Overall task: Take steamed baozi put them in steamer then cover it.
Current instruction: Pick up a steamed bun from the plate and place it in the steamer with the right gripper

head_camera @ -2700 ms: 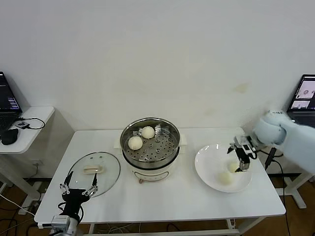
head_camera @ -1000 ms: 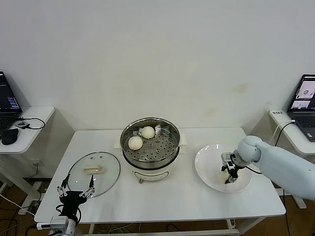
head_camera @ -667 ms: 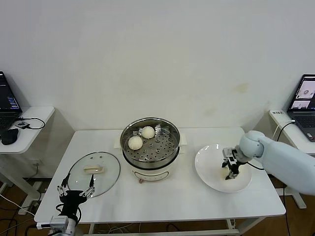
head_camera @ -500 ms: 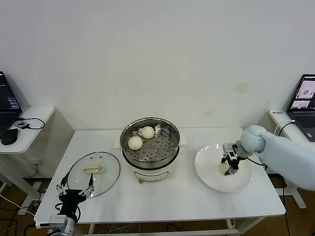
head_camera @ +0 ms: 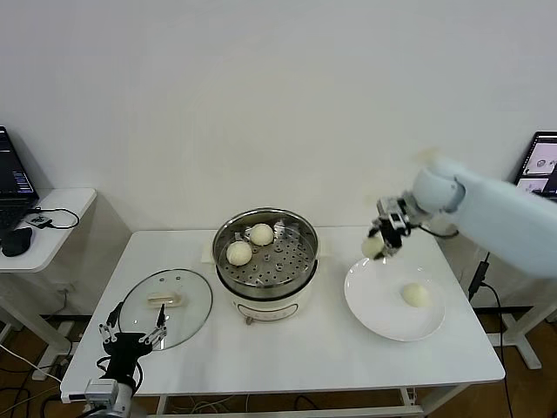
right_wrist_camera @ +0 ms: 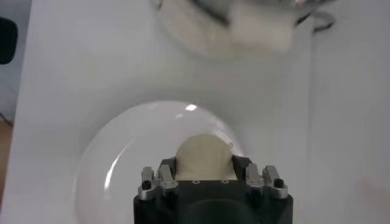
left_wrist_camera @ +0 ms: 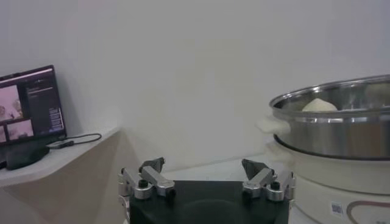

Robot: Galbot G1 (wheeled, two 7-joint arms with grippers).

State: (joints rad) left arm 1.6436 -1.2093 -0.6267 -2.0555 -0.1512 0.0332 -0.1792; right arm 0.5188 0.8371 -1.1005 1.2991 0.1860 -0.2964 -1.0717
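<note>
Only partly can I see the baozi [right_wrist_camera: 203, 156] my right hand [head_camera: 383, 240] is clamped on: the hand hides its lower half. Overhead, it hangs above the plate's [head_camera: 374, 305] rim, one bun [head_camera: 415, 295] still there, two [head_camera: 239, 252] in the steamer [head_camera: 265, 261]. My left hand [left_wrist_camera: 206, 182] idles wide open at the surface's edge.

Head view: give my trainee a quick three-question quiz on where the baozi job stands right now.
1. True or false: the right gripper holds a baozi above the plate.
2. How many baozi lie in the steamer?
3. Where is the lid? A) on the steamer B) on the table beside the steamer C) in the left gripper

Key: 1 true; 2 two; 3 B, with the left gripper's fingers open near the lid's front edge.
</note>
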